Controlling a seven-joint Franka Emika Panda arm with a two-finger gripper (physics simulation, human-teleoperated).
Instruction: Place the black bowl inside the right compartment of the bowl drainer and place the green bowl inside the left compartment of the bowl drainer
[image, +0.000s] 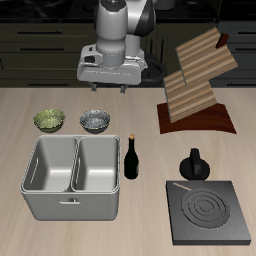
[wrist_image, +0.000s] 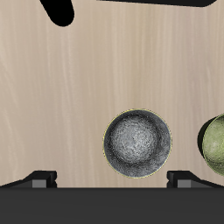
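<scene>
- Two fingertips of the gripper stand spread wide, clasping nothing, high over bare table.
- Black bowl sits below, green bowl just beside it, seemingly apart.
- Bowl drainer lies nearer the front edge, both basins unoccupied; a bottle flanks its rim.

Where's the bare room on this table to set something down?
Bare tabletop lies beside the bowl drainer, and behind the green bowl and black bowl. It is also open between the drainer, wine bottle, stove and wooden rack.
</scene>
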